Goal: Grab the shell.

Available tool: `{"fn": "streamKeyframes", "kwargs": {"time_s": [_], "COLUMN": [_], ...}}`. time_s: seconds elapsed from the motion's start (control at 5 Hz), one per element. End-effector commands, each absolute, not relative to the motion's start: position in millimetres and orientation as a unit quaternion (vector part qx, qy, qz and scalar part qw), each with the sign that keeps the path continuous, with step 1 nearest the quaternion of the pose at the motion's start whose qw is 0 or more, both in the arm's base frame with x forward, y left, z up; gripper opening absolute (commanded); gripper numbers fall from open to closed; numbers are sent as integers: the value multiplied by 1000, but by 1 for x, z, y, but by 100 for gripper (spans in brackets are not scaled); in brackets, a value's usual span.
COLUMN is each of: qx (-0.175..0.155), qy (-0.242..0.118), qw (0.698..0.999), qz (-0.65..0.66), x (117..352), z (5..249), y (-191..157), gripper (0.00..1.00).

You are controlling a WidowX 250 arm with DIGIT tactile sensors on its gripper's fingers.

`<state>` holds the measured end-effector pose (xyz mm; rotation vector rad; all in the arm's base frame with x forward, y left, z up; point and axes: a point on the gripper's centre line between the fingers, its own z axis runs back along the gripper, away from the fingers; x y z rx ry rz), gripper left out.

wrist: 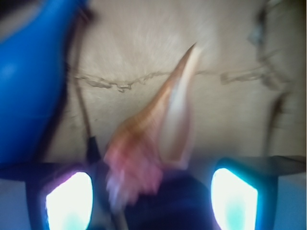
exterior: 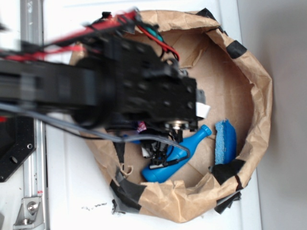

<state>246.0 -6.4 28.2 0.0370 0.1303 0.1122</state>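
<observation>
The shell is seen in the wrist view lying between the spread, unclosed fingers of the gripper, on the brown paper floor just right of the blue bottle. Its long axis runs near-to-far, the tapered tip pointing far and slightly right. A closure could be expected to squeeze the ribbed body out sideways, or the bottle could be nudged.

Blurred orange-tan shell, tapering tip up, on brown cardboard floor.
</observation>
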Motion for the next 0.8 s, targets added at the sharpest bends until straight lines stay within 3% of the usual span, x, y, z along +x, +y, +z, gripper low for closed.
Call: {"fn": "streamKeyframes", "kwargs": {"time_s": [0.0,0.2,0.6], "qx": [34,26,34], "qy": [70,72,36], "qw": [995,996,996], "qz": [58,37,68], "x": [264,258,263], "z": [2,29,114], "y": [-16,-22,3], "gripper": [60,0,0]}}
